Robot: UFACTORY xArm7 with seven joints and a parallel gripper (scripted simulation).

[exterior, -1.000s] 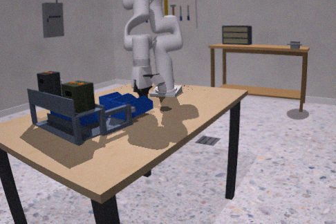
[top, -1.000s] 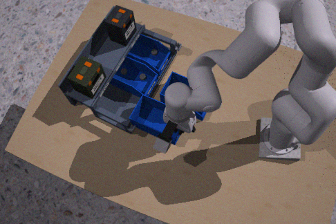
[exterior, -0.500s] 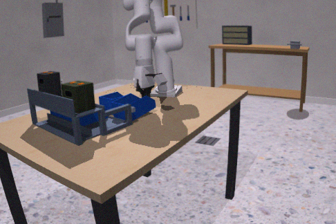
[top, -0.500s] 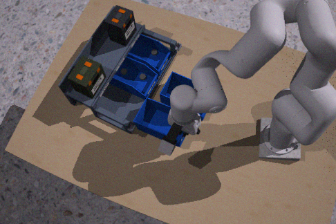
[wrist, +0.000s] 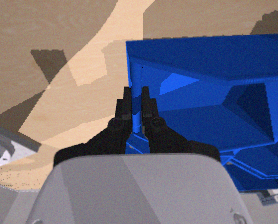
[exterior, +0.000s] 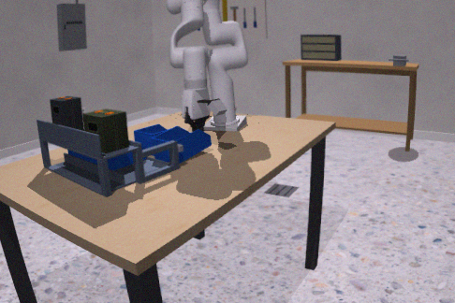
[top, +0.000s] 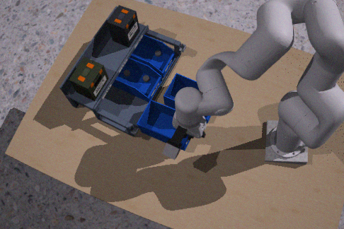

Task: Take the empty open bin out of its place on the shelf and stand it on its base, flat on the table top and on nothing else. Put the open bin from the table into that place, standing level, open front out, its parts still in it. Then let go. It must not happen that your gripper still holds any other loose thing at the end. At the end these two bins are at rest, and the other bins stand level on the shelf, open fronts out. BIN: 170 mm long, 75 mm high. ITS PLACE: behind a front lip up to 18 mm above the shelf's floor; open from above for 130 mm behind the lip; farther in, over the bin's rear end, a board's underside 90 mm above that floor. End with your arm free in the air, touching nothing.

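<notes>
My gripper (top: 182,138) is shut on the side wall of an empty blue open bin (top: 159,122). This bin is outside the grey shelf (top: 117,70), just in front of its front lip. I cannot tell whether it rests on the table. In the wrist view the black fingers pinch the bin's wall (wrist: 200,120), and no parts show inside. A second blue bin (top: 180,87) stands on the table beside it, mostly hidden by my arm. The shelf place at the near end (top: 118,98) is vacant. In the side view the gripper (exterior: 194,122) hangs over the bin (exterior: 192,144).
Two blue bins with grey parts (top: 156,50) (top: 136,77) stand in the shelf. A black box (top: 123,25) and a green box (top: 88,77) sit on the shelf's upper board. My arm's base (top: 287,151) is at the right of the table.
</notes>
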